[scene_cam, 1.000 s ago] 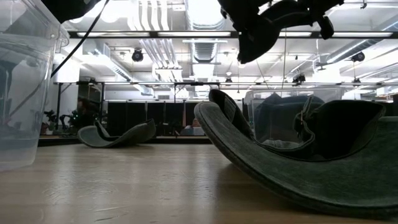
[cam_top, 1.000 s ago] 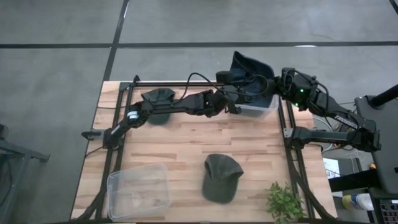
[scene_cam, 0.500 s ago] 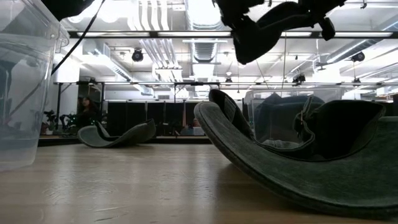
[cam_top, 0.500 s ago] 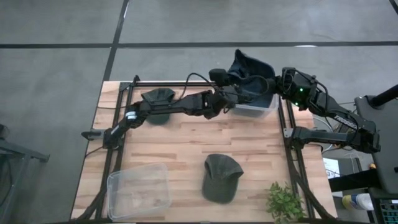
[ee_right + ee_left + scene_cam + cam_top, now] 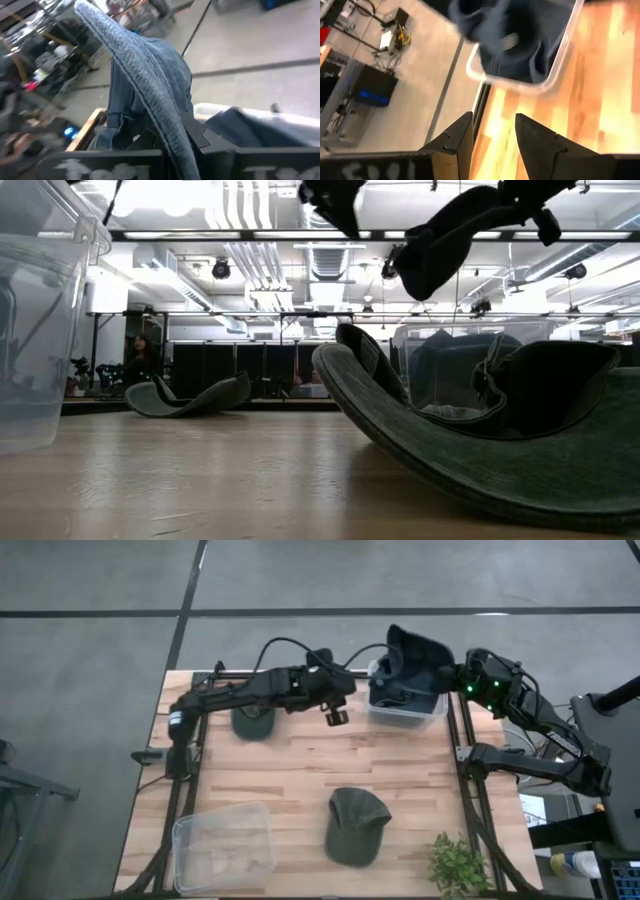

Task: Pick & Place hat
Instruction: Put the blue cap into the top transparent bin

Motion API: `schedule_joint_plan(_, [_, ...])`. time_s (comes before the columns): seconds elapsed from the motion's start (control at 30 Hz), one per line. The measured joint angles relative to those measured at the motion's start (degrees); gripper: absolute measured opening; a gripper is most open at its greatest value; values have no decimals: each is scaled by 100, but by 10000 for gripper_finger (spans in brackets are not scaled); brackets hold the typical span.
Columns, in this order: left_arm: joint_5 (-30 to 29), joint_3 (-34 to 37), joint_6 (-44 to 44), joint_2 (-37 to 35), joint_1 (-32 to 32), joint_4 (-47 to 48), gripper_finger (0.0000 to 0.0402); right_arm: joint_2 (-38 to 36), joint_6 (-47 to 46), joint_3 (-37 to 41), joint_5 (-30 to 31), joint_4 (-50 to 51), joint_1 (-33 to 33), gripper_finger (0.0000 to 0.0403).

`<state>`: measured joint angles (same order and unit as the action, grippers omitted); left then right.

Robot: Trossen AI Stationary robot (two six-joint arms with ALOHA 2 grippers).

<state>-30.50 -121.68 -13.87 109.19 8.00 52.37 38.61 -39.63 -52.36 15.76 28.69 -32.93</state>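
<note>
Blue hat [image 5: 412, 652] pinched in right gripper [image 5: 447, 676], brim tilted up over bin [image 5: 405, 712]; left gripper [image 5: 335, 717] spread, empty.

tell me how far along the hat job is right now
Done: dark blue fabric already sits in the clear plastic bin at the table's far edge. In hand: the right end effector holds a dark blue cap above that bin, while the left end effector, open and empty, hovers over the wooden table beside it. Left: the dark green cap near the front and another dark green hat under the left arm.
</note>
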Motion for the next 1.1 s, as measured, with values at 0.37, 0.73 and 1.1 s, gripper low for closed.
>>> schedule_joint_plan(0.37, [13, 3183, 223, -1626, 375, -1841, 140, -379, -1096, 0, -2842, 110, -65, 9])
schedule_joint_plan(0.73, [1, 5072, -227, -2676, 379, -3939, 140, -466, -2027, 0, -5575, -501, -85, 11])
schedule_joint_plan(1.1, [99, 5358, -561, -2867, 379, -4140, 140, -185, -1003, 0, -4134, -53, -83, 12])
